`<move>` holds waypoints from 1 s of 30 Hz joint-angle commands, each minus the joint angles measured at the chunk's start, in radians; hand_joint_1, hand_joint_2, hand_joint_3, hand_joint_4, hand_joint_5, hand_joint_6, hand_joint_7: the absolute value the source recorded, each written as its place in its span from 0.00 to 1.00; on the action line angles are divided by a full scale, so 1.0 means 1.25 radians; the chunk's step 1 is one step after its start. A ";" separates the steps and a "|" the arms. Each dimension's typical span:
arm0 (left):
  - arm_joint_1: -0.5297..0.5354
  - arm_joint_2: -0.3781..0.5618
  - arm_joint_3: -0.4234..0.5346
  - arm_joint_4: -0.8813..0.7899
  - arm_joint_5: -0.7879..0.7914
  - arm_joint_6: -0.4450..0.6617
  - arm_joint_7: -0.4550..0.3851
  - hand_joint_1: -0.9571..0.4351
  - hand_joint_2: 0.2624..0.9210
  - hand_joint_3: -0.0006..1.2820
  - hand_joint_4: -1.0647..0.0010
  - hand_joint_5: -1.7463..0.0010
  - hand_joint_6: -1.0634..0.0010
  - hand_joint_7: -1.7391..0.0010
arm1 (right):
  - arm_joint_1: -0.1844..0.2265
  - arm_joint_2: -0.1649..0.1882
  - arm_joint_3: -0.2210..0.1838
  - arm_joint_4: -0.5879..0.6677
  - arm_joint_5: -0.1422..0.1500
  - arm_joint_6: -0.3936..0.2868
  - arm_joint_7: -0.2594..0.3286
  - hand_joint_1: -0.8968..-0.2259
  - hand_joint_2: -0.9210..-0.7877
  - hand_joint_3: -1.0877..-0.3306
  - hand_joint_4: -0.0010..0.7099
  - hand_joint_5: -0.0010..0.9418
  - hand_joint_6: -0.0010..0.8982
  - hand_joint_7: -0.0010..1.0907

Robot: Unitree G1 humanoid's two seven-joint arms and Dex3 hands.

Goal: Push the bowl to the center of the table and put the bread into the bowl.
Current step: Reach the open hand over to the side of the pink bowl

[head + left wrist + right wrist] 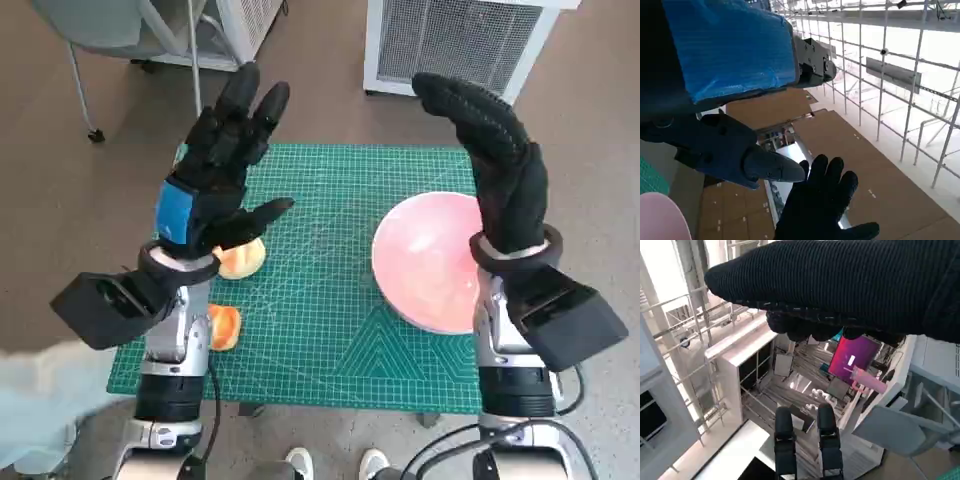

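While both my left hand (222, 160) and right hand (497, 160) hang raised, spread and empty, I would nudge the pink bowl (425, 260) low at its rim toward worktop (330, 330) centre, then fetch bread (240, 258).

The left hand (730, 100), blue tape over its back, fills the upper left with a black finger (772, 169) reaching toward the gloved right hand (820, 205), whose fingers are spread, while a pink edge of the bowl (660, 217) and a sliver of green mat (649, 175) show in one corner.
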 commanded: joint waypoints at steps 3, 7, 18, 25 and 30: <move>-0.015 0.006 -0.001 0.002 0.001 0.003 -0.006 0.46 1.00 0.12 0.79 1.00 0.76 0.99 | 0.005 -0.003 0.002 0.010 0.000 0.006 0.007 0.34 0.00 0.36 0.38 0.00 0.00 0.64; -0.015 0.006 -0.001 0.001 0.001 0.003 -0.007 0.46 1.00 0.12 0.79 1.00 0.76 0.99 | 0.004 -0.003 0.003 0.011 0.000 0.006 0.008 0.34 0.00 0.36 0.39 0.00 0.00 0.64; -0.015 0.009 0.001 0.002 -0.004 0.006 -0.012 0.46 1.00 0.12 0.79 1.00 0.76 0.99 | 0.006 -0.002 0.003 0.009 0.000 0.003 0.007 0.34 0.00 0.36 0.38 0.00 0.00 0.64; -0.012 0.009 0.003 -0.002 -0.005 0.007 -0.012 0.46 1.00 0.12 0.79 1.00 0.76 0.99 | 0.009 -0.013 -0.007 0.011 0.016 0.002 0.017 0.34 0.00 0.35 0.37 0.00 0.00 0.63; -0.007 0.008 0.003 -0.004 -0.001 0.005 -0.009 0.46 1.00 0.12 0.79 1.00 0.76 1.00 | 0.014 -0.036 -0.035 0.036 0.038 -0.010 0.031 0.34 0.00 0.33 0.36 0.00 0.00 0.63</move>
